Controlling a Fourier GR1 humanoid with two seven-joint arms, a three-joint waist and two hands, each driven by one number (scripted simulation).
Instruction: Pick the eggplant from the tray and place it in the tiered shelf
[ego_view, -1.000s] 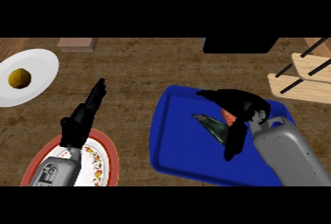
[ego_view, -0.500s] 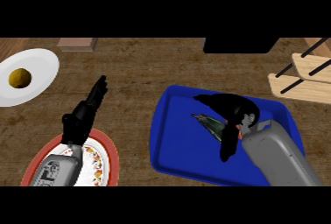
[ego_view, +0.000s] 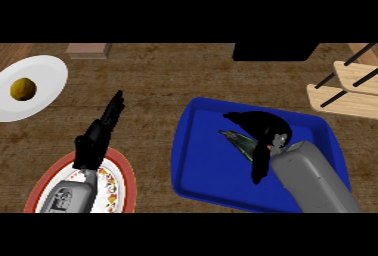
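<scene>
The eggplant (ego_view: 238, 140) lies in the blue tray (ego_view: 207, 170). Its grey-green stem end and much of its dark body show; only its lower right end is hidden under my right hand (ego_view: 264, 128). That hand hovers over the tray's middle with its fingers arched over the eggplant and its thumb stretched down toward the tray's near side. It looks open. The wooden tiered shelf (ego_view: 353, 92) stands at the right edge, beyond the tray's far right corner. My left hand (ego_view: 102, 131) rests open at the left, fingers straight and pointing away, above a red-rimmed plate (ego_view: 122, 172).
A white plate (ego_view: 46, 75) holding a small yellow-brown item (ego_view: 23, 88) sits at the far left. A dark box (ego_view: 275, 51) stands at the counter's back, right of the middle. A small brown block (ego_view: 88, 49) sits at the back left.
My right hand and forearm have shifted left and slightly toward me, settling over the eggplant. The left hand has shifted slightly to the right.
</scene>
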